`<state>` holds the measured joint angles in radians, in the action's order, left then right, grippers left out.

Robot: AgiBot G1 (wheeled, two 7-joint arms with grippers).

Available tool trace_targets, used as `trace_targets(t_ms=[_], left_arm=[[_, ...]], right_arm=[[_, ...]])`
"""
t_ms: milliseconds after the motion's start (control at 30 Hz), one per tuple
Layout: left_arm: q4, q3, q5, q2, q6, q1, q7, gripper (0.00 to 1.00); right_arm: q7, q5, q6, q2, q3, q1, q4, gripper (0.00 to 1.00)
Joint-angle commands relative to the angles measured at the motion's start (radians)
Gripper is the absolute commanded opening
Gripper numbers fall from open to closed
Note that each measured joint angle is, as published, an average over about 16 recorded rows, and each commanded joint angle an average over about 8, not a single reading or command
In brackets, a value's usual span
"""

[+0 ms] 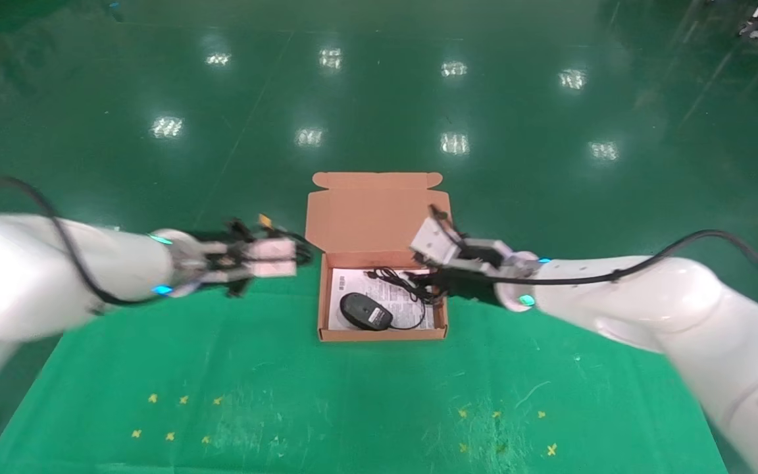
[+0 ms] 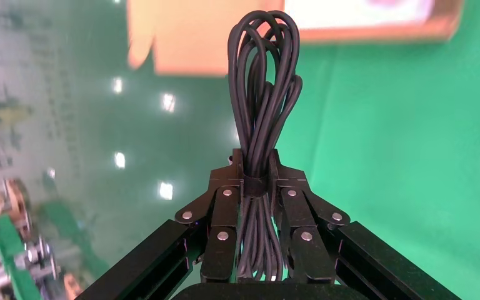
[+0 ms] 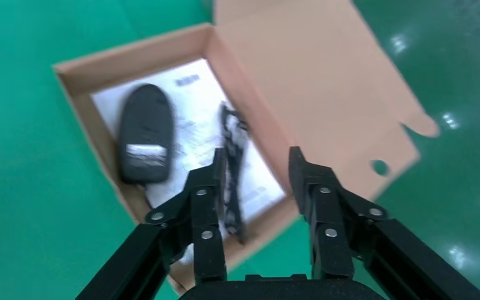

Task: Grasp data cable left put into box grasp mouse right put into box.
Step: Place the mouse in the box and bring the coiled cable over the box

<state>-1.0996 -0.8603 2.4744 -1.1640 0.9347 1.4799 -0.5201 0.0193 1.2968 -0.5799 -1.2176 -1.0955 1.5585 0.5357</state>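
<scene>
The cardboard box (image 1: 382,334) stands open at the middle of the green table, its lid flap (image 1: 376,210) up at the back. The black mouse (image 1: 366,311) lies in it on the white sheet (image 1: 343,283), with its thin cord (image 1: 400,282) loose beside it. My left gripper (image 1: 297,257) is just left of the box, shut on the data cable (image 2: 264,94) at its pinched middle (image 2: 254,164); the loops stick out past the fingertips. My right gripper (image 1: 428,276) hovers over the box's right wall, open and empty (image 3: 256,164), with the mouse (image 3: 145,131) and cord (image 3: 231,159) below it.
The green cloth (image 1: 353,395) covers the table, with yellow cross marks at the front left (image 1: 175,418) and front right (image 1: 497,428). Shiny green floor (image 1: 379,99) lies beyond the table's far edge. The lid flap has a small round hole (image 3: 380,167).
</scene>
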Motion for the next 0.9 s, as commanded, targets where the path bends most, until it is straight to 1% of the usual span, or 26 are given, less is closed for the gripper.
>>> trace_targets(t_ms=[33, 200, 333, 533, 700, 733, 900], left_arm=[[0.016, -0.014, 0.021, -0.034, -0.032, -0.017, 0.005, 0.00], [0.129, -0.037, 0.031, -0.132, -0.146, -0.041, 0.037, 0.00], [0.208, -0.069, 0.004, -0.185, -0.228, -0.050, 0.070, 0.00], [0.254, -0.161, -0.098, -0.205, -0.319, -0.043, 0.089, 0.00], [0.272, -0.258, -0.182, -0.210, -0.371, -0.019, 0.075, 0.00], [0.274, -0.275, -0.194, -0.210, -0.379, -0.014, 0.073, 0.07], [0.284, -0.341, -0.232, -0.213, -0.410, 0.006, 0.068, 0.70]], right_arm=[[0.006, 0.000, 0.000, 0.029, 0.002, 0.002, 0.021, 1.00], [0.058, 0.022, 0.003, 0.140, -0.006, 0.007, 0.139, 1.00], [0.126, 0.047, 0.011, 0.234, -0.019, 0.005, 0.258, 1.00], [0.255, 0.103, 0.035, 0.360, -0.046, -0.001, 0.439, 1.00], [0.368, 0.167, 0.055, 0.427, -0.072, 0.005, 0.553, 1.00], [0.386, 0.179, 0.058, 0.436, -0.076, 0.007, 0.569, 1.00], [0.451, 0.228, 0.065, 0.463, -0.095, 0.015, 0.623, 1.00]])
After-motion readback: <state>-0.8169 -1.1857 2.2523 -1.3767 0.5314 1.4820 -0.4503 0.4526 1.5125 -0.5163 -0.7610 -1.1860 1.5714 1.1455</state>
